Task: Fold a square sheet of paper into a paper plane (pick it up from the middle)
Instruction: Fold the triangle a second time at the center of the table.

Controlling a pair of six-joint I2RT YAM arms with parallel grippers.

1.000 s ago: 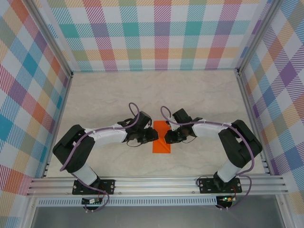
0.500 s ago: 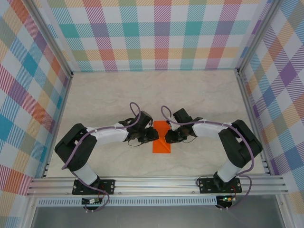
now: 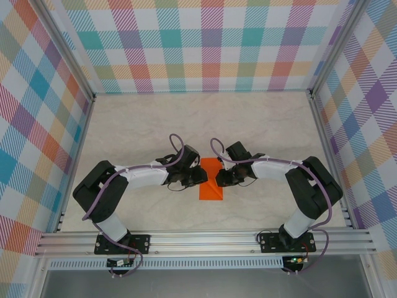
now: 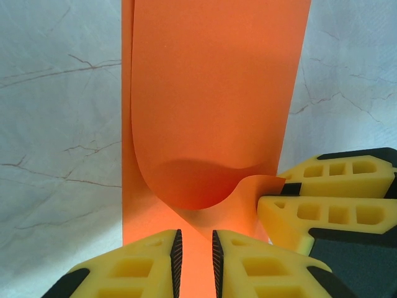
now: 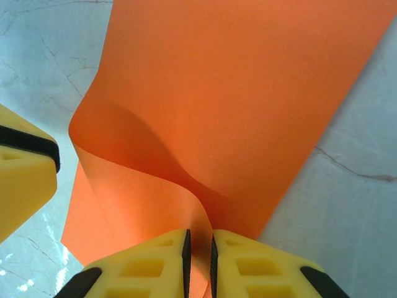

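The square sheet of paper (image 3: 211,189), bright orange and creased to a narrow strip, lies on the table between my two grippers. In the left wrist view the sheet (image 4: 211,93) has its top layer bulging up near the fingers. My left gripper (image 4: 196,248) (image 3: 200,176) is at its left edge, jaws drawn in to a thin slot with the orange paper running into it. My right gripper (image 5: 198,248) (image 3: 217,177) is shut on the sheet's (image 5: 248,81) raised right edge, which curves up between its pads. Its yellow fingers (image 4: 322,211) sit close beside the left ones.
The pale marble-patterned table (image 3: 205,118) stretches away beyond the paper. Checked walls (image 3: 205,43) enclose three sides, and an aluminium rail (image 3: 205,239) runs along the near edge where the arm bases are bolted.
The left arm has edged slightly toward the paper. The sheet and the right arm look the same.
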